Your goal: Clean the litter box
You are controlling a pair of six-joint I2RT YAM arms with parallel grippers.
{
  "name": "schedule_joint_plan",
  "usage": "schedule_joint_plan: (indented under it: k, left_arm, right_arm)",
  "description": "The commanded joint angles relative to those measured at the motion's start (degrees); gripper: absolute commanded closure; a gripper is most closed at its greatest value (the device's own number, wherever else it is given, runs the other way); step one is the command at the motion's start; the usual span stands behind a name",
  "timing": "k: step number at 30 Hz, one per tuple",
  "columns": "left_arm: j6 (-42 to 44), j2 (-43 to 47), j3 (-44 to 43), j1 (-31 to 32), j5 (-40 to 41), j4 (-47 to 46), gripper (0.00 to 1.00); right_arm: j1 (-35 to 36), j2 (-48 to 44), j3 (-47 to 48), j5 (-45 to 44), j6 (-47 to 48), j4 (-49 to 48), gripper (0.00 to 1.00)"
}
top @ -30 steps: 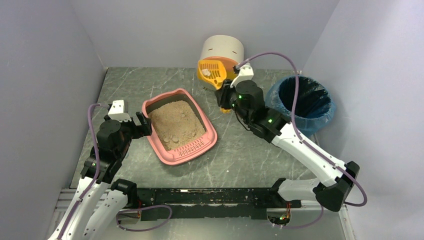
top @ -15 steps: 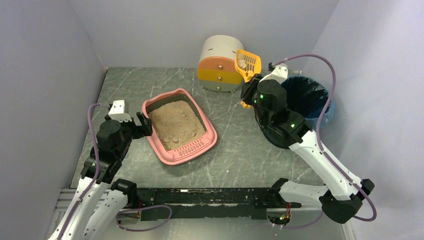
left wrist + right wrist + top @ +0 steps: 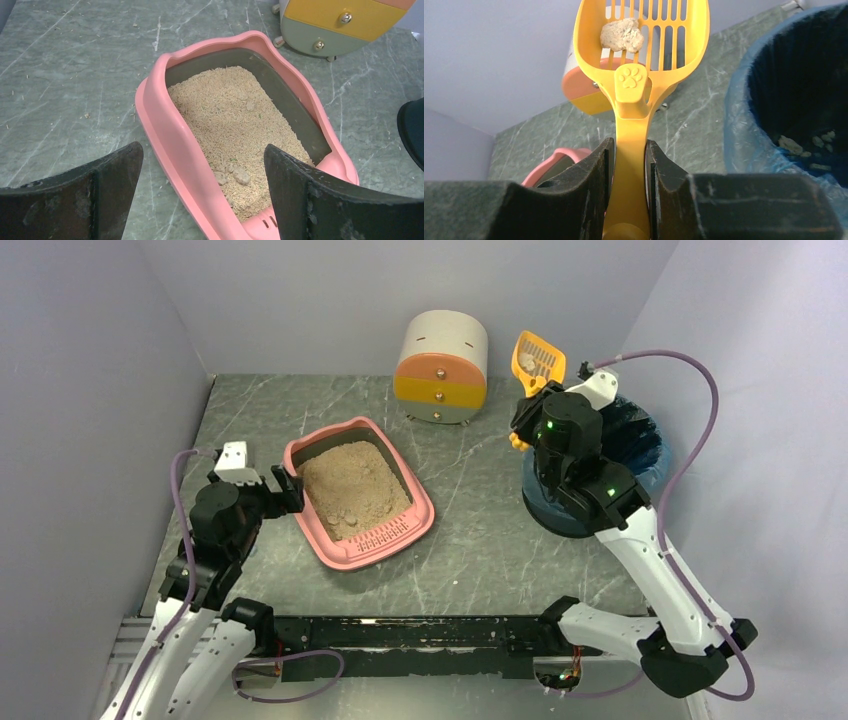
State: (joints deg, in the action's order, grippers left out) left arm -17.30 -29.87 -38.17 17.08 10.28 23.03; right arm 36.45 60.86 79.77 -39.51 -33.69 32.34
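The pink litter box (image 3: 385,537) lies left of centre on the table, filled with beige litter, and a few clumps (image 3: 235,175) sit near its slotted end. My left gripper (image 3: 283,488) is open at the box's left rim (image 3: 165,130), one finger outside it and one over the litter. My right gripper (image 3: 522,415) is shut on the handle of a yellow slotted scoop (image 3: 535,355). The scoop (image 3: 631,82) is raised with one clump (image 3: 622,35) in it. It hangs just left of the blue-lined bin (image 3: 630,440), beyond the bin's back-left rim.
A cream-and-orange round drawer unit (image 3: 441,365) stands at the back, left of the scoop. The bin (image 3: 744,120) holds a few clumps at its bottom. Walls close in the table on the left, back and right.
My right arm has swung the loaded scoop to the right, from in front of the drawer unit to the bin's rim. The left arm has not moved.
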Motion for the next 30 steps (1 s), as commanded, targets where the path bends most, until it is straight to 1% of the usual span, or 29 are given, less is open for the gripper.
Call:
schedule_joint_plan:
  k: [1,8,13,17,20,26,30]
  left_arm:
    - [0.7,0.2,-0.3,-0.1,-1.2,-0.6,0.05]
    - [0.9,-0.5,-0.6,-0.1,-2.1,-0.2,0.05]
    - [0.7,0.0,-0.3,-0.1,-1.9,-0.5,0.06]
    - [0.9,-0.5,-0.4,-0.1,-2.2,-0.5,0.05]
    - [1.0,-1.0,-0.5,-0.1,-2.5,-0.4,0.05]
    - [0.9,-0.8,-0.5,-0.1,-2.4,-0.5,0.05]
    - [0.9,-0.8,-0.5,-0.1,-2.3,-0.5,0.05]
  right_arm:
    - [-2.5,-0.9,2.2,-3.5,-4.5,4.3,1.00]
    - [-6.5,-2.2,0.1,-1.0,-8.4,5.1,1.00]
    - [-11.6,-1.8,0.6,0.7,-12.4,7.1,1.00]
    - [-16.3,-2.3,0.5,5.9,-16.6,6.1,1.00]
    - [-20.0,-4.1,-0.9,11.4,-20.4,4.3,1.00]
    - [-21.4,-8.4,-2.7,11.7,-30.8,2.8,1.00]
    - [-21.6,-9.9,-4.5,14.7,-35.3,-0.1,1.00]
